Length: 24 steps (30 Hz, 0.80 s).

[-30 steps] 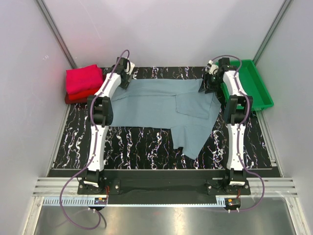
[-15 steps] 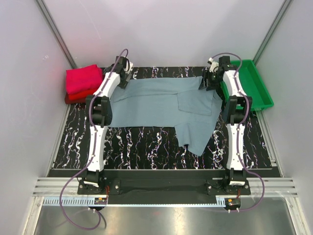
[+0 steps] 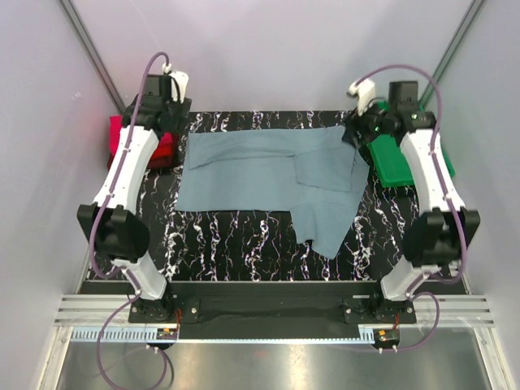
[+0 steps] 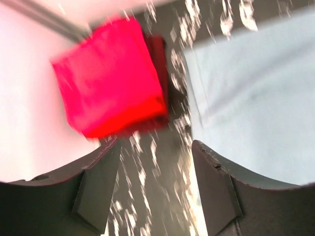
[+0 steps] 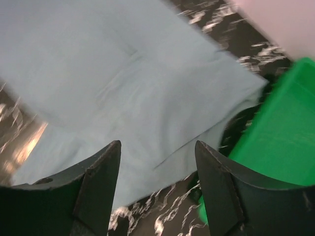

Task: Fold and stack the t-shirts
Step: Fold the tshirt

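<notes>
Two hands, left hand point(image 4: 155, 143) and right hand point(image 5: 157, 144), both wide and empty; grey-blue t-shirt point(image 3: 258, 166) flat, long axis left-right.

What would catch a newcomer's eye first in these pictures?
First, the big grey-blue t-shirt spread across the middle of the black marbled table. Next come the bright folded pink and red shirts stacked in the far left corner, and the green tray at the far right edge. Both arms reach toward those far corners, with the left gripper and the right gripper open and empty.
</notes>
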Motion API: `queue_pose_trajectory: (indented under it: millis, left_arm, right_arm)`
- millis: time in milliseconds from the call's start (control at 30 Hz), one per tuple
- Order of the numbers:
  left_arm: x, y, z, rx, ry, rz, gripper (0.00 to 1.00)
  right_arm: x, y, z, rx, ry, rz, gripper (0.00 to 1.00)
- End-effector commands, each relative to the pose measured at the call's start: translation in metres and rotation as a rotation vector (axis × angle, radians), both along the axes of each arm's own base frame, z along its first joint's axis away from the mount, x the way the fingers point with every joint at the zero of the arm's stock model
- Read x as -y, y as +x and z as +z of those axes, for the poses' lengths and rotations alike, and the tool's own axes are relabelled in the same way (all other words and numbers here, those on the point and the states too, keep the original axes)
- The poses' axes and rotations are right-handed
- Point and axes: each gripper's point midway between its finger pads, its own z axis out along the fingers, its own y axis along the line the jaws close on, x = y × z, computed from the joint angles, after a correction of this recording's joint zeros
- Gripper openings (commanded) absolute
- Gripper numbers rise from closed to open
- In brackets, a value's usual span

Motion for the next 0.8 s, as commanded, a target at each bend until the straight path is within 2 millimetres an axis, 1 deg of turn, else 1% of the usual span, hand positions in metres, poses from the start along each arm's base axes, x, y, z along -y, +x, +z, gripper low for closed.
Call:
queue_pose_trajectory:
  millis: [0, 33, 67, 100, 133, 167, 200, 233, 267, 300, 333, 367, 400, 467, 500, 567, 600, 667, 700, 767]
  left_arm:
    - [0.000, -0.038, -0.078, -0.239, -0.094, 0.019, 0.64]
    - [-0.001, -0.043, -0.090, -0.254, -0.109, 0.032, 0.64]
    - [-0.003, -0.046, -0.088, -0.244, -0.119, 0.038, 0.64]
    - [-0.006, -0.049, -0.090, -0.248, -0.124, 0.045, 0.63]
    - [-0.008, -0.050, -0.095, -0.252, -0.125, 0.049, 0.63]
    - [-0.014, -0.051, -0.097, -0.251, -0.128, 0.064, 0.63]
    - [-0.014, -0.053, -0.102, -0.258, -0.140, 0.061, 0.62]
    - [-0.015, -0.055, -0.102, -0.255, -0.147, 0.066, 0.62]
    - [-0.016, -0.056, -0.104, -0.258, -0.151, 0.071, 0.62]
    - [-0.019, -0.058, -0.109, -0.265, -0.156, 0.080, 0.62]
    - [-0.020, -0.059, -0.109, -0.261, -0.159, 0.085, 0.62]
    - [-0.023, -0.060, -0.109, -0.259, -0.166, 0.092, 0.62]
    - [-0.021, -0.062, -0.111, -0.266, -0.177, 0.088, 0.61]
    - [-0.023, -0.063, -0.111, -0.261, -0.180, 0.094, 0.61]
    - [-0.023, -0.063, -0.112, -0.262, -0.179, 0.095, 0.61]
    - [-0.024, -0.064, -0.114, -0.265, -0.179, 0.098, 0.61]
    - [-0.024, -0.064, -0.114, -0.266, -0.184, 0.102, 0.61]
    - [-0.024, -0.063, -0.113, -0.264, -0.190, 0.104, 0.61]
    - [-0.023, -0.062, -0.110, -0.259, -0.193, 0.102, 0.61]
    - [-0.023, -0.059, -0.110, -0.257, -0.194, 0.102, 0.61]
  right_arm:
    - [-0.036, -0.075, -0.059, -0.095, -0.147, 0.299, 0.69]
    - [-0.038, -0.107, -0.096, -0.172, -0.174, 0.350, 0.69]
    - [-0.049, -0.126, -0.089, -0.094, -0.236, 0.439, 0.69]
    - [-0.052, -0.141, -0.098, -0.091, -0.268, 0.476, 0.69]
    - [-0.052, -0.170, -0.127, -0.147, -0.294, 0.527, 0.68]
    - [-0.058, -0.187, -0.123, -0.095, -0.334, 0.602, 0.68]
    - [-0.056, -0.207, -0.140, -0.135, -0.354, 0.634, 0.67]
    - [-0.057, -0.219, -0.143, -0.139, -0.363, 0.662, 0.67]
    - [-0.063, -0.231, -0.139, -0.119, -0.372, 0.698, 0.66]
    - [-0.062, -0.243, -0.145, -0.140, -0.384, 0.724, 0.66]
    - [-0.061, -0.252, -0.147, -0.155, -0.398, 0.744, 0.65]
    - [-0.061, -0.258, -0.146, -0.141, -0.413, 0.757, 0.65]
    - [-0.059, -0.266, -0.151, -0.150, -0.435, 0.776, 0.64]
    - [-0.055, -0.274, -0.151, -0.132, -0.464, 0.800, 0.63]
    - [-0.055, -0.281, -0.155, -0.138, -0.473, 0.824, 0.63]
    - [-0.053, -0.287, -0.155, -0.107, -0.496, 0.859, 0.63]
    - [-0.054, -0.293, -0.160, -0.097, -0.515, 0.904, 0.63]
    - [-0.054, -0.303, -0.162, -0.089, -0.532, 0.947, 0.64]
    - [-0.053, -0.307, -0.166, -0.094, -0.536, 0.964, 0.64]
    - [-0.056, -0.309, -0.169, -0.087, -0.539, 0.989, 0.64]
